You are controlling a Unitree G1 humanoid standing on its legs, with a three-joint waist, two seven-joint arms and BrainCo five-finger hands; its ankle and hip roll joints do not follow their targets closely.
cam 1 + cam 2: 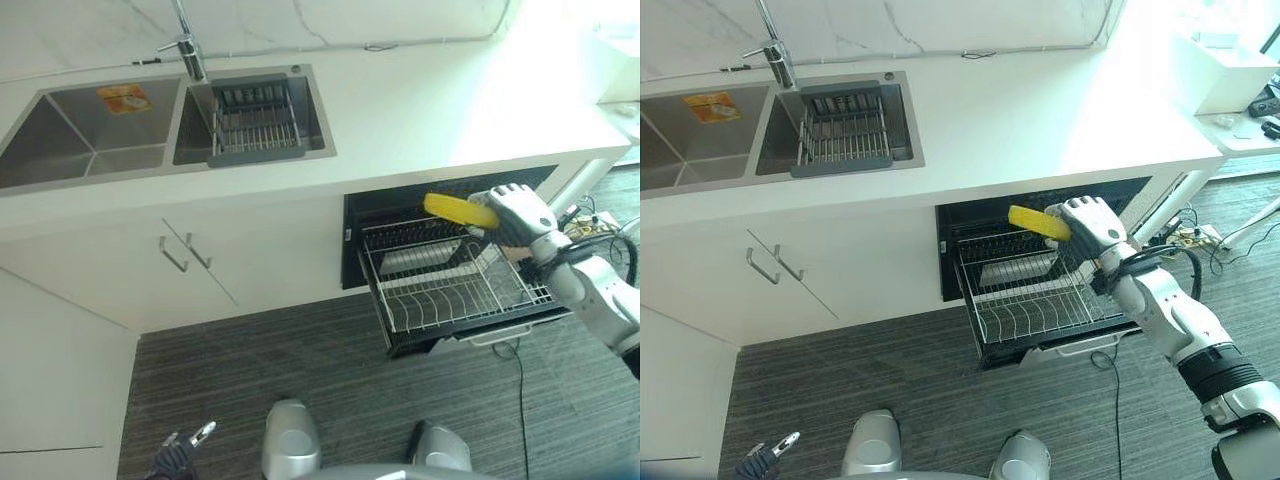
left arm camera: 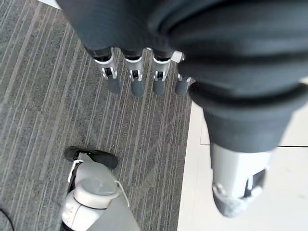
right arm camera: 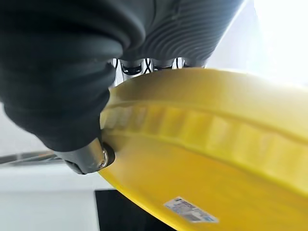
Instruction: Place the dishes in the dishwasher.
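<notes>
A yellow plate (image 1: 460,209) hangs above the pulled-out dishwasher rack (image 1: 450,283), near the dishwasher's dark opening under the counter. My right hand (image 1: 516,215) is shut on the plate's right rim. Up close in the right wrist view, the plate (image 3: 207,154) has a sticker on its underside, and my thumb (image 3: 89,159) presses its edge. My left hand (image 1: 185,452) hangs low at the lower left over the floor; in the left wrist view its fingers (image 2: 137,79) are straight and hold nothing.
A double sink (image 1: 95,125) with a tap (image 1: 188,45) is set in the white counter (image 1: 450,100); a dark dish rack (image 1: 255,125) sits in its right basin. White cabinet doors with handles (image 1: 185,252) stand left of the dishwasher. Grey striped floor (image 1: 330,380) lies in front.
</notes>
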